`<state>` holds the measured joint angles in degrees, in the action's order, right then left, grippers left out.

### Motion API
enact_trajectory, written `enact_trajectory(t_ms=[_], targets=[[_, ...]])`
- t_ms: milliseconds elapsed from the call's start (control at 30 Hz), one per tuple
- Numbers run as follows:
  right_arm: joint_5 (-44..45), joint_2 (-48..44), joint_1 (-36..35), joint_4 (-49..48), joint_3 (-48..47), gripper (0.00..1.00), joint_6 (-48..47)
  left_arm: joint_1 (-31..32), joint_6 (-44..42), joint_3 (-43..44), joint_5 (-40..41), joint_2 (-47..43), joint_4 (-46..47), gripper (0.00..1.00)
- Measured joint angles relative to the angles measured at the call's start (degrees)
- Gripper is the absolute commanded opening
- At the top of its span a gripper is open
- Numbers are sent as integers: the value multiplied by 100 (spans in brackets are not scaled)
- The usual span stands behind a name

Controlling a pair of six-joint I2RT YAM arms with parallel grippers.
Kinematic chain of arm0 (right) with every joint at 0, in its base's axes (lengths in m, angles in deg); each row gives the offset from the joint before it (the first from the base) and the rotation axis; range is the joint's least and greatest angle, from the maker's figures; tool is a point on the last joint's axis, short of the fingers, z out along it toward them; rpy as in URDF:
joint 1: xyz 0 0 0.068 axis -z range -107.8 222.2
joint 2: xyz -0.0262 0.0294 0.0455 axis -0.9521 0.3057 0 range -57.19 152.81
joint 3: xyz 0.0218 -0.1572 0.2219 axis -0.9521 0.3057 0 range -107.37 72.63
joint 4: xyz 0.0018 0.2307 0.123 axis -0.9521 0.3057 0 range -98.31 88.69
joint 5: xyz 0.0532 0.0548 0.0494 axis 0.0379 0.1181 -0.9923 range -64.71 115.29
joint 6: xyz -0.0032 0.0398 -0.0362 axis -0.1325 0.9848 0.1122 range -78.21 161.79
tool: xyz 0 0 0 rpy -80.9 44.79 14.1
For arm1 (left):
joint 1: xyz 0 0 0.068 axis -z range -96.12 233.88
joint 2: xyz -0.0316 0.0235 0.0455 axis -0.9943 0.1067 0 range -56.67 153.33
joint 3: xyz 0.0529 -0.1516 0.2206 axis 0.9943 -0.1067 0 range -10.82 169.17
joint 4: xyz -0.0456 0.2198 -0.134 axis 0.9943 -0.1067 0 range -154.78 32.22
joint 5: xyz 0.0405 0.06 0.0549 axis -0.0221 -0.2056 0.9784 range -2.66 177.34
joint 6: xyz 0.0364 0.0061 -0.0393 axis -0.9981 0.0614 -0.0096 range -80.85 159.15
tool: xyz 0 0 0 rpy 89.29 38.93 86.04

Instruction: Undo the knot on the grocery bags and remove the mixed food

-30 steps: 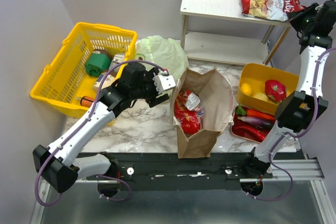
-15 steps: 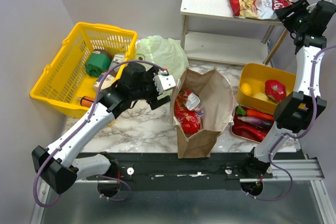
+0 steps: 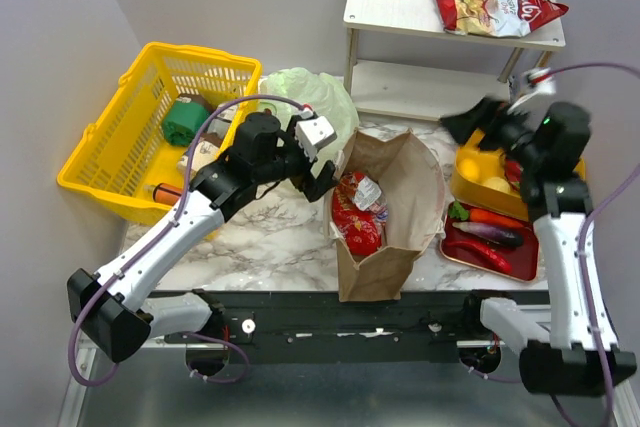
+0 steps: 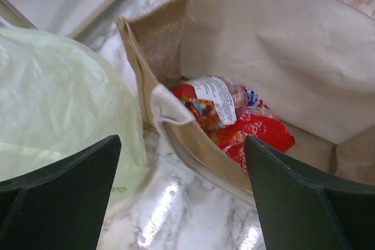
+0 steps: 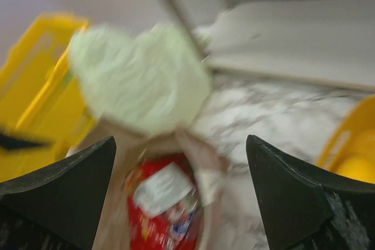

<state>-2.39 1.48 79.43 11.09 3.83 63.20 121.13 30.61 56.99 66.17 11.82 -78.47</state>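
The brown paper bag [image 3: 385, 212] stands open in the middle of the table [image 3: 270, 237], with red snack packets [image 3: 355, 219] still inside. The pale green plastic bag [image 3: 310, 97] lies slack just beyond its far left corner, and I cannot make out a knot on it in any view.

A second ago the right hand [image 3: 468, 125] was up at the white shelf [image 3: 400, 7] with the chip packet [image 3: 495, 2]. Now that packet lies alone on the shelf top. The right hand, its jaws spread wide and empty, has swung down over the far edge of the yellow tub [image 3: 468, 185]. The left hand [image 3: 322, 175], also wide open and holding nothing, has edged closer to the paper bag's left rim.

By my reading one packet is delivered and the remaining packets come next.

The top view alone shows the chip packet on the shelf. It also shows the dragon fruit [image 3: 522, 169] in the tub, with the carrot [image 3: 495, 217] and eggplant [image 3: 492, 231] on the red tray [image 3: 530, 247].

The left wrist view looks at a slant into the bag, so the packets' white label and the folded rim are plain. The right wrist view is smeared by motion but shows both bags between its fingers.
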Motion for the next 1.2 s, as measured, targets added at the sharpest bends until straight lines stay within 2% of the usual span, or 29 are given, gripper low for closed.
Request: enact_trajectory(t_ms=[67,133,233,333,433,500,567,767,833,933,1067,1133,1167,1200], targets=[[-337,-525,-802,111,610,99,-608,-2,175,-315,-42,-81,11,98],[-616,-780,-1104,306,927,100,-1141,0,317,-544,-55,-195,11,98],[-791,-785,-1344,586,1027,100,-1897,-2,435,-793,-48,-459,92,98],[-787,-496,-2015,822,1012,99,-2583,-31,538,-903,-55,-662,146,98],[-756,-28,-2767,994,872,86,-2964,-111,629,-907,-74,-734,225,99],[-704,313,-3023,997,798,77,-2979,-181,669,-907,-85,-745,275,98],[-518,645,-3128,981,800,75,-2776,-284,726,-920,-105,-758,319,98],[269,1515,-3488,850,822,75,-2092,-686,881,-1005,-144,-1019,356,98],[363,1740,-3724,750,822,81,-1965,-802,890,-1019,-144,-1145,356,98],[619,2087,-4079,601,809,83,-1777,-883,887,-1019,-142,-1268,354,98],[1119,2400,-4350,352,778,82,-1554,-920,887,-1021,-142,-1329,354,98],[1408,2483,-4376,195,739,60,-1486,-942,887,-1040,-144,-1331,376,98],[1541,2529,-4376,96,713,42,-1478,-946,890,-1060,-146,-1331,393,98],[1615,2570,-4376,9,697,10,-1506,-955,901,-1084,-153,-1329,409,98]])
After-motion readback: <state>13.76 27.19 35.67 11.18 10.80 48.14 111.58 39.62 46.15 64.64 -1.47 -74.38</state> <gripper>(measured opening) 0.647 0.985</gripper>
